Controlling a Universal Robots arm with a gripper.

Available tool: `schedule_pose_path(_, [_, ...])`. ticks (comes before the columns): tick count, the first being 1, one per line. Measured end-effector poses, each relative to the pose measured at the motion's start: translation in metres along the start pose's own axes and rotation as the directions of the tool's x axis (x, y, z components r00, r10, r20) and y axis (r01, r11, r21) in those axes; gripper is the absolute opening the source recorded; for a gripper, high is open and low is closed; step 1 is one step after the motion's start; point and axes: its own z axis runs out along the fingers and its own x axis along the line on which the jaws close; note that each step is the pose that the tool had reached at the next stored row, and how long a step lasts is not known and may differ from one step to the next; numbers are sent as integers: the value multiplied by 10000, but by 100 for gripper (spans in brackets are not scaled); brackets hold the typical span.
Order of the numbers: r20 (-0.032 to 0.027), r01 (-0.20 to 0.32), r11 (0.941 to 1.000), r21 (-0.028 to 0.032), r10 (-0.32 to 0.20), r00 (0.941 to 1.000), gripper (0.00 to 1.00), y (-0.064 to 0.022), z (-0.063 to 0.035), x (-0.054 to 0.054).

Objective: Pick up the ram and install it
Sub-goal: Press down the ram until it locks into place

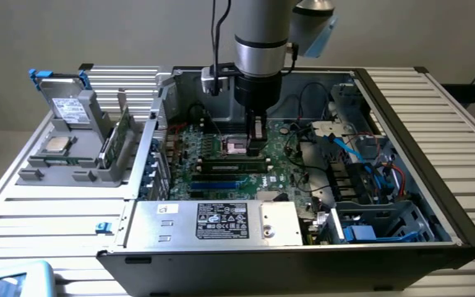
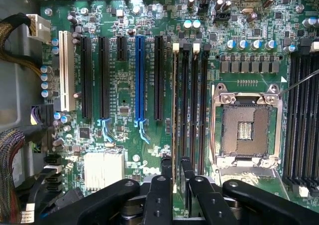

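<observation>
The ram (image 1: 233, 164) lies lengthwise in a memory slot on the big green motherboard (image 1: 281, 143) inside the open computer case, just in front of the processor socket (image 1: 235, 146). My gripper (image 1: 256, 150) reaches straight down onto the stick's end at the exterior view's right. In the wrist view the ram (image 2: 175, 110) is a thin edge-on strip running along the slot beside the socket (image 2: 245, 130). It ends between my gripper's (image 2: 177, 167) two black fingers (image 2: 166, 172), which stand close together around it.
A grey rack (image 1: 72, 167) outside the case at the exterior view's left holds a drive (image 1: 72, 108), a small silver chip (image 1: 56, 145) and another green board (image 1: 120, 133). A metal power supply box (image 1: 213, 223) fills the case's front. Cables (image 1: 361, 167) crowd the right. Expansion slots (image 2: 139, 80) lie beside the memory slots.
</observation>
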Motion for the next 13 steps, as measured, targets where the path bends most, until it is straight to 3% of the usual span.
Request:
schedule_pose_path(4, [4, 0, 10000, -1, 0, 10000, 21, 0, 0, 0])
schedule_pose_path(8, [9, 0, 10000, 0, 0, 10000, 11, 0, 0, 0])
schedule_pose_path(11, [9, -1, 10000, -1, 1, 10000, 11, 0, 2, 1])
schedule_pose_path(13, [10, 4, 10000, -39, -4, 10000, 11, -14, 17, 5])
